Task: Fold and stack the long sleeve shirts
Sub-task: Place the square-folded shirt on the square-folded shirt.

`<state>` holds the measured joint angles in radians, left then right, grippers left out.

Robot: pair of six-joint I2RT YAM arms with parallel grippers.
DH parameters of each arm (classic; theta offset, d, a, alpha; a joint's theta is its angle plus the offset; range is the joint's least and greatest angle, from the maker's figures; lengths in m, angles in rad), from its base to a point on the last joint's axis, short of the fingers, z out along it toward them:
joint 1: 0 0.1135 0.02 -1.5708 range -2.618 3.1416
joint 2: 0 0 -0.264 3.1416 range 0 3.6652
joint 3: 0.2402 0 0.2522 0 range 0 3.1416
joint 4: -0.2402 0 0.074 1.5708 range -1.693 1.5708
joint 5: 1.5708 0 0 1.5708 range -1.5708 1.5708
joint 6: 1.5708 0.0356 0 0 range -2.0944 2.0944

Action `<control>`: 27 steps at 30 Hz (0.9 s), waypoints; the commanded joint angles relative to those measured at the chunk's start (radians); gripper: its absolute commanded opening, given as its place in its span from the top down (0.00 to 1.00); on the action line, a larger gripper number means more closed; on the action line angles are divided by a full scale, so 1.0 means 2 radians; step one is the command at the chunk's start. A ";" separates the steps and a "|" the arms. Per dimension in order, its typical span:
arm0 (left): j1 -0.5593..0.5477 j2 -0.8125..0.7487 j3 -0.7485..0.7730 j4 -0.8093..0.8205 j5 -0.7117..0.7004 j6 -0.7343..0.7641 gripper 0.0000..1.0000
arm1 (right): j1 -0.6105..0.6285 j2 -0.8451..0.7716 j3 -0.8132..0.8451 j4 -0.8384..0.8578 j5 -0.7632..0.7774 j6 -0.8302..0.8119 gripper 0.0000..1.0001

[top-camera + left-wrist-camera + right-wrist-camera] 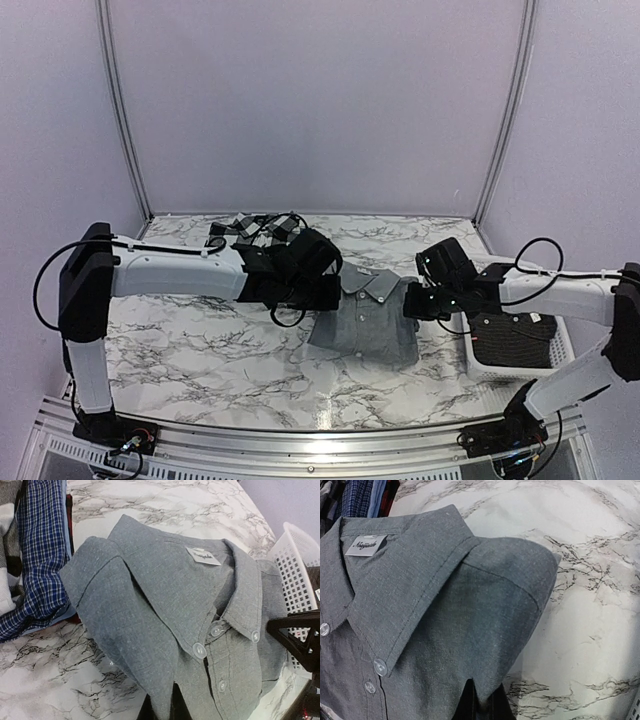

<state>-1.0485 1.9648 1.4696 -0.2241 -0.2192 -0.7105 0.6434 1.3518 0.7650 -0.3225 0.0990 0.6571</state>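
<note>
**Item 1, grey shirt** (365, 318): plain mid-grey, collared, button-front. It is located at the middle of the marble table (200, 340), with the collar turned toward 12 o'clock and the hem toward 6 o'clock. The front is buttoned, and a white neck label (203, 556) is sewn inside the collar. Both shoulders are gathered up off the table, and the body is draped down between them.

**Item 2, left gripper** (328, 292): set at 9 o'clock of the grey shirt. The fingers are pressed together, and a fold of shoulder cloth is pinched between them. In the left wrist view the dark fingertips show on either side of the fabric.

**Item 3, right gripper** (412, 303): set at 3 o'clock of the grey shirt. The fingers are pressed together on the opposite shoulder, and the cloth is pinched between them in the right wrist view.

**Item 4, checked shirt** (262, 228): black and white, heaped at 11 o'clock of the grey shirt near the far table edge.

**Item 5, blue shirt** (40, 555): fine blue check, folded in the stack beneath the checked shirt.

**Item 6, basket** (480, 362): white slatted plastic, placed at 4 o'clock of the grey shirt by the right table edge.

**Item 7, charcoal shirt** (512, 340): laid inside the basket.
</note>
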 commanded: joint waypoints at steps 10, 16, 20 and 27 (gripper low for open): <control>0.020 -0.079 0.050 -0.050 -0.021 0.030 1.00 | 0.012 0.007 0.156 -0.037 -0.008 -0.038 1.00; 0.077 -0.125 0.029 -0.069 -0.008 0.041 1.00 | 0.024 0.082 0.269 -0.025 -0.027 -0.054 1.00; 0.130 -0.157 0.012 -0.077 0.011 0.053 1.00 | 0.032 0.147 0.357 -0.019 -0.042 -0.061 1.00; 0.213 -0.176 0.008 -0.090 0.033 0.084 1.00 | 0.044 0.282 0.510 0.015 -0.095 -0.060 1.00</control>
<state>-0.6857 1.6436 1.4952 -0.3729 -0.1848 -0.5983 0.7120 1.8053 1.6291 -0.3649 -0.0143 0.5472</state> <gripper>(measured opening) 0.017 0.006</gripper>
